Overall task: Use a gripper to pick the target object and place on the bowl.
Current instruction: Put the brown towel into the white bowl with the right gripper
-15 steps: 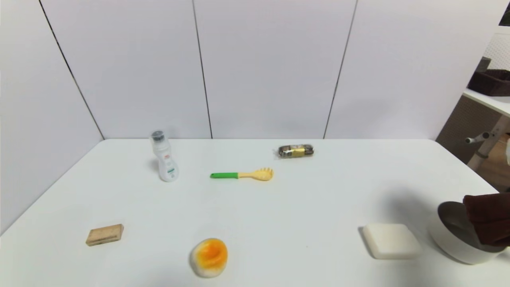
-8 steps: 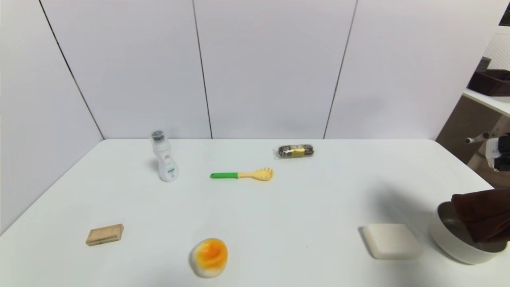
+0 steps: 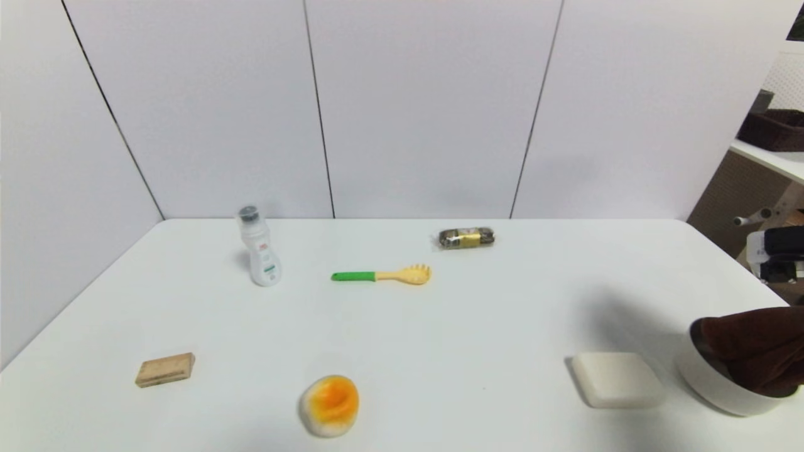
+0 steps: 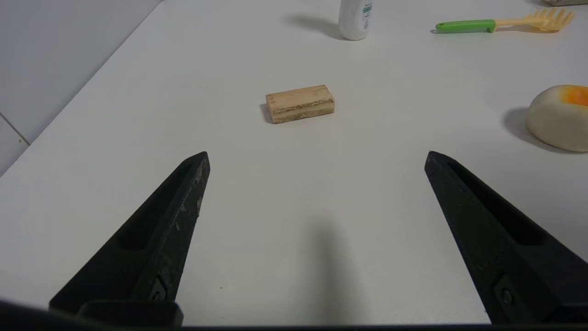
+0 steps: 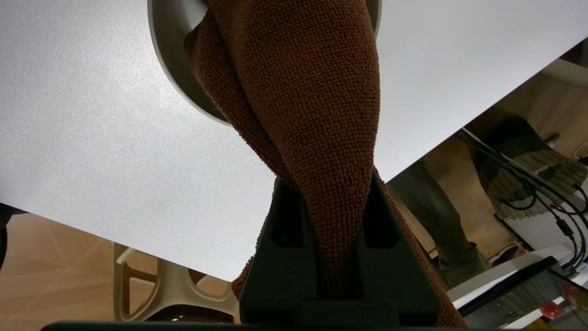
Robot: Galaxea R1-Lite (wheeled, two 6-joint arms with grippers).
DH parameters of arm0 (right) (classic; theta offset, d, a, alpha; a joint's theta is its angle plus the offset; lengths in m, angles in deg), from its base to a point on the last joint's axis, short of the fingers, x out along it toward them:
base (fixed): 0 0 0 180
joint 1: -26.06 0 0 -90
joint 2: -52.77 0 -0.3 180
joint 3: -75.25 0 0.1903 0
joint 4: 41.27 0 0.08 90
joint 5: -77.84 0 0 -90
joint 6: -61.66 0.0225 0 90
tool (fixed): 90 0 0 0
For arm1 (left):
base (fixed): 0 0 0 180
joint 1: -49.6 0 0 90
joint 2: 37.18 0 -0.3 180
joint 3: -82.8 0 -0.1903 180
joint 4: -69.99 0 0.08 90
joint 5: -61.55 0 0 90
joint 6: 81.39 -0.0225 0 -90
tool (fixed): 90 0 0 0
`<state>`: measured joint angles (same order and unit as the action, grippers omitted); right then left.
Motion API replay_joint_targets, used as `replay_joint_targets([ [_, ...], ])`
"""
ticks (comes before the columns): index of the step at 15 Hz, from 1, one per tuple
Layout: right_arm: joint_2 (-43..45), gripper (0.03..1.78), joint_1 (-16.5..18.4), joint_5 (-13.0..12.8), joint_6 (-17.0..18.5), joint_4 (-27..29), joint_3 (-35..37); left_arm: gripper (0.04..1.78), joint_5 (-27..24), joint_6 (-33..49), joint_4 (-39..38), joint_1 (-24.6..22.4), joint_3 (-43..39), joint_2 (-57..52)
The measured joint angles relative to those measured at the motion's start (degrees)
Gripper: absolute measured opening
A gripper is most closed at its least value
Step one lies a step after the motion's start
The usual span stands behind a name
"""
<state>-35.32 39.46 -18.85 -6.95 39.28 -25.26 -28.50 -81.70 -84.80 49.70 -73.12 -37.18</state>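
The dark brown towel (image 3: 754,345) hangs from my right gripper (image 5: 330,184), which is shut on its upper fold. The towel's lower part lies inside the off-white bowl (image 3: 706,380) at the table's front right. In the right wrist view the towel (image 5: 308,92) runs from between the black fingers (image 5: 285,220) down into the bowl (image 5: 161,55). Part of the right arm (image 3: 779,251) shows at the right edge above the bowl. My left gripper (image 4: 317,156) is open and empty, low over the table's front left.
A white square block (image 3: 617,378) lies just left of the bowl. Also here are an orange-and-white round object (image 3: 329,405), a wooden block (image 3: 165,369), a white bottle (image 3: 259,248), a green-handled yellow fork spoon (image 3: 383,275) and a wrapped packet (image 3: 467,238). The bowl sits near the table's right edge.
The towel has sunk lower and spread across the bowl's inside. The right arm's wrist has come into the head view from the right edge. The left arm has not moved.
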Motion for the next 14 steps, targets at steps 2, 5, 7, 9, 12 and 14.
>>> replay_joint_targets([
  [2,-0.7,0.22,0.0,0.0,0.0,0.0,0.3,1.69,0.0,0.0,0.0,0.0,0.0,0.0],
  [5,-1.4,0.22,0.0,0.0,0.0,-1.2,1.3,1.69,0.0,0.0,0.0,0.0,0.0,0.0],
  [7,-1.7,0.22,-0.2,-0.1,0.0,-3.2,2.6,1.69,0.0,0.0,0.0,0.0,0.0,0.0],
  [9,-1.7,0.22,-0.6,0.0,0.0,-3.6,3.0,1.69,0.0,0.0,0.0,0.0,0.0,0.0],
  [12,-1.7,0.37,-0.6,0.2,0.0,-3.5,3.2,1.69,0.0,0.0,0.0,0.0,0.0,0.0],
  [14,-1.7,0.68,-0.7,0.3,0.0,-3.6,3.2,1.69,0.0,0.0,0.0,0.0,0.0,0.0],
])
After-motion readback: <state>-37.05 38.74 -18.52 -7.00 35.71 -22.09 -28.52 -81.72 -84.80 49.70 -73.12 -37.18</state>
